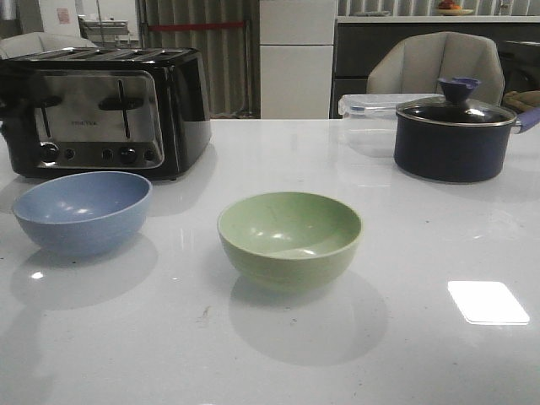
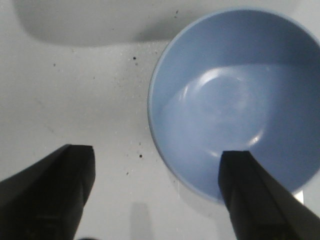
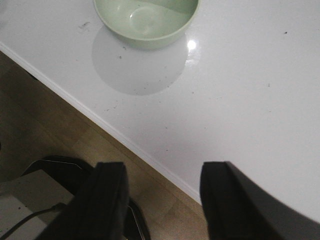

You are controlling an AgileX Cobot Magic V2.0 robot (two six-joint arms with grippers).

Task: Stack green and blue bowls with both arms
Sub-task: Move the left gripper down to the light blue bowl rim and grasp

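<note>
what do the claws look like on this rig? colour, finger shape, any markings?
Only the fingers show, in the wrist views. The left claw and right claw each have two matte black, broad, flat-faced fingers that taper toward the tips. No markings or cables on them are visible. The arms themselves are out of frame.

two bowls (image 1: 83, 211) (image 1: 289, 238), one toaster (image 1: 101, 110), one pot (image 1: 454, 135)

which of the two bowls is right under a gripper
The blue bowl: the left gripper hangs open over it, one finger above its rim. The green bowl lies well clear of the open right gripper, which hangs over the table edge.
</note>
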